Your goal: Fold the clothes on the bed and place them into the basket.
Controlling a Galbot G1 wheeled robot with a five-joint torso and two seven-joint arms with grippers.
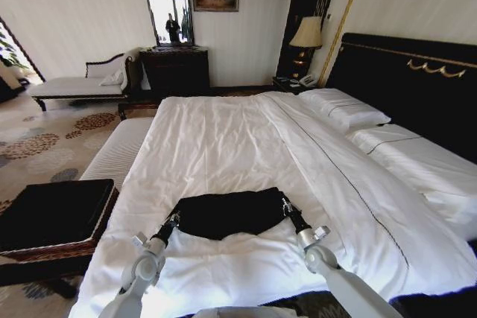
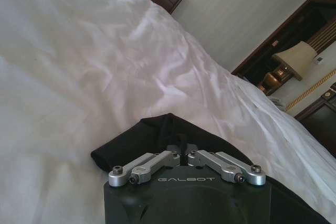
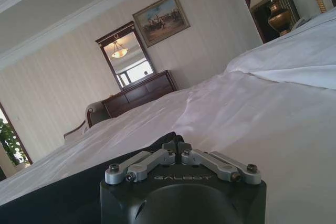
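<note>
1 T-shirt (image 1: 229, 214), 2 pillows (image 1: 344, 107), 1 basket (image 1: 52, 217)

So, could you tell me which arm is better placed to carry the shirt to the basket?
Left, probably. Both the left gripper and right gripper pinch the T-shirt, but the basket sits off the bed's left side.

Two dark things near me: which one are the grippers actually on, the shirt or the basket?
The black T-shirt on the bed's white duvet: left gripper and right gripper pinch its corners. The basket stands apart, beside the bed.
</note>
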